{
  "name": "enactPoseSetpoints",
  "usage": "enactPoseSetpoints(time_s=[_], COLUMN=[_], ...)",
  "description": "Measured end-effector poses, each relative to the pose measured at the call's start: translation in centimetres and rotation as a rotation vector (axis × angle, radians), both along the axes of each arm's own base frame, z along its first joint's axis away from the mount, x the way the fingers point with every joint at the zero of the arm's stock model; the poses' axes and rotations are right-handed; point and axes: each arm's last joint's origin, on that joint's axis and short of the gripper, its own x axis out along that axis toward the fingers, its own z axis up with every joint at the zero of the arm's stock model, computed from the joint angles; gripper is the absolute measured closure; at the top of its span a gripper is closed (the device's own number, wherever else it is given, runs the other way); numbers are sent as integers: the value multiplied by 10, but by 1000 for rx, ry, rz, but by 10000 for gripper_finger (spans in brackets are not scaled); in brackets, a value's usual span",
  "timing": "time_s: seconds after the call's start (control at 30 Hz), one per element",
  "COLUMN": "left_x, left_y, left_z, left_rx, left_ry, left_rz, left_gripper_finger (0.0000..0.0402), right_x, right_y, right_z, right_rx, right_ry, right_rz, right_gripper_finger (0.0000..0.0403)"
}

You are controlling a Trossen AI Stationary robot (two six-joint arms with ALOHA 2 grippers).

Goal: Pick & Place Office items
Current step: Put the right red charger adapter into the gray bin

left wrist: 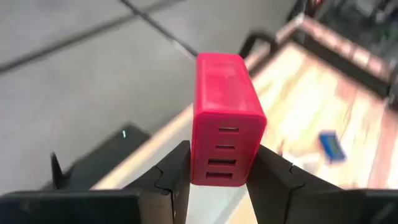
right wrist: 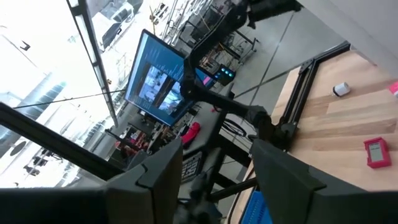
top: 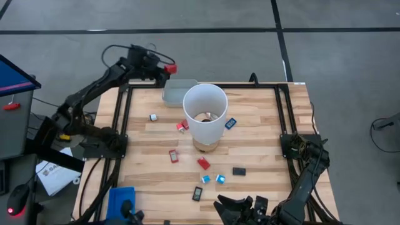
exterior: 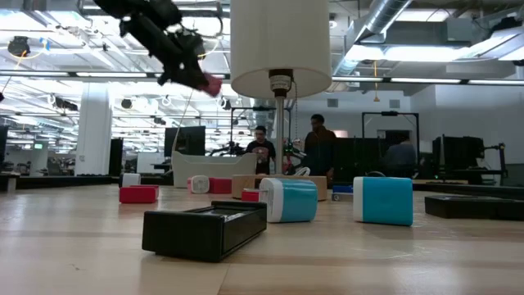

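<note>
My left gripper (top: 164, 67) hangs above the table's far edge, just left of the grey tray (top: 178, 91), shut on a red block (left wrist: 224, 115) with slots in one face. In the low view that red block (exterior: 211, 83) shows high up beside the white cylinder (exterior: 281, 45). More office items lie flat on the wood around the cylinder (top: 204, 112): red pieces (top: 174, 155), light blue ones (top: 220, 179) and black ones (top: 239, 170). My right gripper (top: 240, 206) waits at the near edge, open with nothing between its fingers (right wrist: 155, 168). My left gripper pinches the red block by its two opposite side faces (left wrist: 202, 168), at the slotted end, between its two fingers (left wrist: 174, 183). The rest of the block sticks out past the fingertips. The fingers slant down from the table's left, and the block is lifted clear.
A blue tray (top: 120, 201) sits at the near left corner. A black frame (top: 122, 119) runs along the table's left, far and right sides. In the low view a black block (exterior: 205, 232) and two light blue blocks (exterior: 383, 199) lie near the front; people stand in the room behind.
</note>
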Motion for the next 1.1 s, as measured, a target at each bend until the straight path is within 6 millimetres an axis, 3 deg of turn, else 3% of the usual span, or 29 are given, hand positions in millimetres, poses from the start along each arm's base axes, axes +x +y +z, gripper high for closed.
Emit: enactPoseSetpoints(time_s=[0.23,0.53,0.73,0.97,1.1], left_x=[9,20,40,54,61], left_y=[-7,-19,-10,3,5], left_z=[-47,-87,-99,-136,-143], left_rx=[-74,-118,-154,-314,-306], left_ry=[137,267,139,94,75], left_rz=[-77,-167,-169,-168,-172], left_gripper_finger=[284,284,284,284,284], right_x=[0,2,6,12,14], right_y=[0,-2,-5,-10,-12], right_z=[1,2,2,2,2], right_rx=[9,22,30,28,37], right_ry=[-7,-16,-22,-20,-28], right_rz=[-1,-6,-17,-34,-40], right_gripper_finger=[219,219,219,219,219])
